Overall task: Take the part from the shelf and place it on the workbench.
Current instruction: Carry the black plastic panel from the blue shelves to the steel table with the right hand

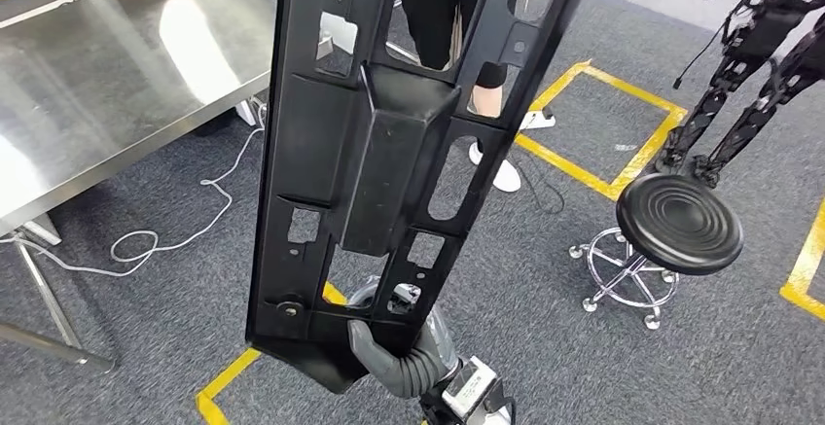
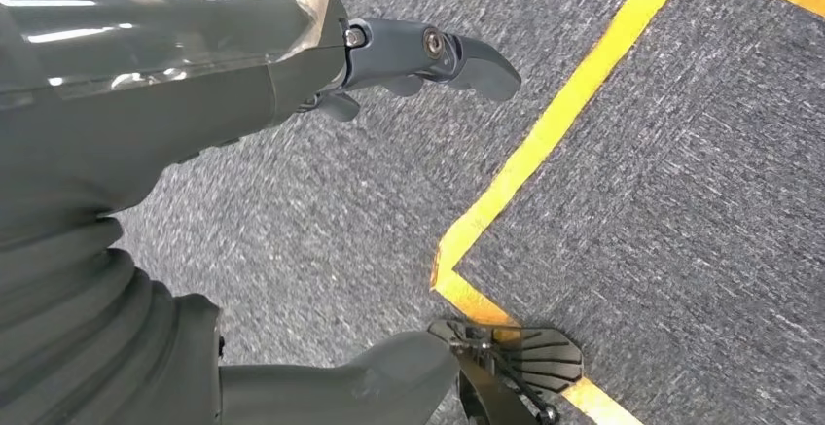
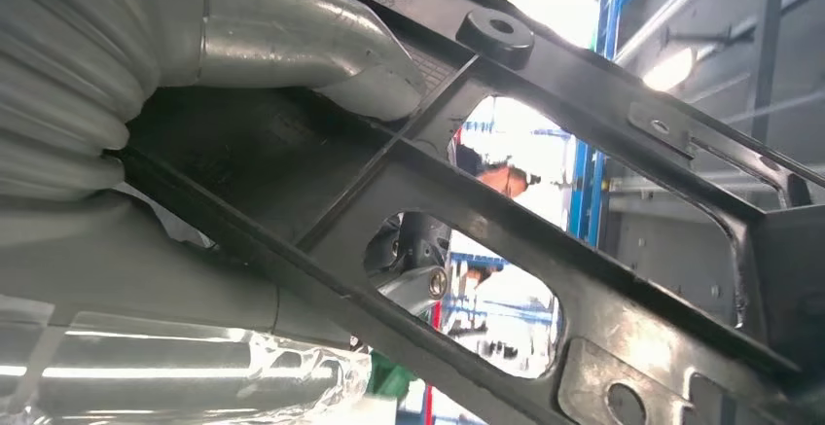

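This is a robotics workshop or test floor: grey carpet tiles (image 1: 146,201) marked out with yellow tape boxes (image 1: 623,167), and a bare stainless-steel surface (image 1: 107,65) with a white cable (image 1: 185,230) trailing beneath it. A round black rolling stool (image 1: 678,226) stands by a second dark robot frame (image 1: 759,55). Blue racking (image 3: 595,104) rises behind.

Your robot's right hand (image 1: 394,357) is grey with a ribbed cover; left hand (image 2: 292,85) – grey, screws at darker fingers.

Bright even light, glare on steel workbench (image 1: 117,65), blurred floor, blown-out backlight
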Tool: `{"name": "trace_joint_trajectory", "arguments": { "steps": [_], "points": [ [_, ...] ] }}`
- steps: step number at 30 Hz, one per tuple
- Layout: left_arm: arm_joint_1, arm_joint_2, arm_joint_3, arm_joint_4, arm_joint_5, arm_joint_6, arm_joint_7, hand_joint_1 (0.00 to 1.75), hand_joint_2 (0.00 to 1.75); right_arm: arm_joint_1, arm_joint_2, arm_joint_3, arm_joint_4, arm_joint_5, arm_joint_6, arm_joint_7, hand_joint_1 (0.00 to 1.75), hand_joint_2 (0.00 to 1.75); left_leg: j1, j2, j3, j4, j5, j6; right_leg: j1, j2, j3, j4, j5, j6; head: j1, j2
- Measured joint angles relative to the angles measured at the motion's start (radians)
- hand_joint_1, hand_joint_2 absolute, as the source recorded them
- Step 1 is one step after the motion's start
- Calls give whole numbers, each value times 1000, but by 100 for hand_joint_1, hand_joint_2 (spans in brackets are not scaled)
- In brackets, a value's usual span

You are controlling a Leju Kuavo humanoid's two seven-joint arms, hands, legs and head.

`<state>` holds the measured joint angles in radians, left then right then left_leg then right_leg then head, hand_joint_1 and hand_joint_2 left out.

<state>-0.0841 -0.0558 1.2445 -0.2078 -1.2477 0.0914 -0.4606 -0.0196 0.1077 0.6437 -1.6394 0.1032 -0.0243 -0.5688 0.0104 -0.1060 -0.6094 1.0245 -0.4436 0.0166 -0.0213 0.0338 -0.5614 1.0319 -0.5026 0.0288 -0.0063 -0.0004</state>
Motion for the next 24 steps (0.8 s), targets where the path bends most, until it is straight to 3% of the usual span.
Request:
{"name": "trace_joint_trajectory", "arguments": {
  "steps": [1,3,5,7,9,10,12,14,15,17,19,21,23,24],
  "points": [
    [2,0,0,0,0,-3,-6,0,175,6,-2,-1,-3,2,-4,-5,175,175,3,-4,-2,-1,1,-5,0,-7,2,-1,3,-9,0,0],
    [5,-2,-2,0,-1,-8,-21,0,175,16,-4,-3,-8,7,-13,-16,175,175,7,22,-11,18,-13,-14,-1,-21,4,-4,6,-23,-3,0],
    [5,-3,-7,0,-2,-10,-32,0,175,26,-8,-7,-15,8,-19,-24,175,175,9,72,-46,96,-59,-22,-1,-36,6,-6,6,-35,-7,0],
    [3,-4,-14,0,-7,-11,-33,0,175,37,-13,-11,-19,9,-24,-26,175,175,11,97,-107,219,-112,-29,4,-55,7,-6,2,-43,-9,0],
    [4,-6,-18,0,-12,-13,-29,0,175,44,-17,-13,-19,10,-27,-26,175,175,11,104,-132,262,-112,-30,8,-76,8,-5,-1,-47,-9,0],
    [4,-6,-20,0,-14,-14,-26,0,175,45,-18,-13,-19,11,-28,-26,175,175,11,108,-115,227,-86,-26,10,-85,10,-5,-3,-48,-9,0],
    [3,-5,-21,0,-15,-14,-21,0,175,45,-19,-13,-20,11,-28,-26,175,175,3,137,-49,100,-29,-9,15,-101,15,-6,-7,-47,-9,0],
    [0,-4,-22,0,-15,-14,-19,0,175,45,-19,-13,-21,11,-28,-26,175,175,-9,164,-7,20,-10,7,21,-116,20,-6,-12,-41,-8,0],
    [-1,-3,-22,0,-15,-14,-19,0,175,45,-19,-13,-22,11,-28,-26,175,175,-14,166,-5,12,-14,12,21,-125,22,-7,-15,-37,-7,0],
    [-1,-2,-23,0,-14,-14,-18,0,175,44,-18,-13,-23,11,-28,-26,175,175,-14,144,0,1,-9,21,23,-139,26,-9,-20,-27,-8,0],
    [0,-3,-23,0,-11,-13,-18,0,175,39,-19,-12,-24,11,-28,-26,175,175,-8,123,13,-18,1,27,23,-111,18,21,-38,-21,-7,0],
    [-1,-5,-23,1,-5,-11,-18,0,175,35,-23,-11,-23,10,-28,-26,175,175,-3,103,20,-27,7,30,17,-62,-30,126,-83,-23,-3,0],
    [-2,-6,-22,1,0,-8,-18,0,175,32,-28,-9,-19,7,-28,-26,175,175,-1,77,19,-27,9,32,11,-44,-92,239,-120,-22,0,0],
    [-2,-6,-22,1,2,-7,-18,0,175,31,-30,-6,-17,4,-28,-26,175,175,0,64,19,-26,8,32,7,-42,-106,256,-118,-15,0,0]
  ]
}}
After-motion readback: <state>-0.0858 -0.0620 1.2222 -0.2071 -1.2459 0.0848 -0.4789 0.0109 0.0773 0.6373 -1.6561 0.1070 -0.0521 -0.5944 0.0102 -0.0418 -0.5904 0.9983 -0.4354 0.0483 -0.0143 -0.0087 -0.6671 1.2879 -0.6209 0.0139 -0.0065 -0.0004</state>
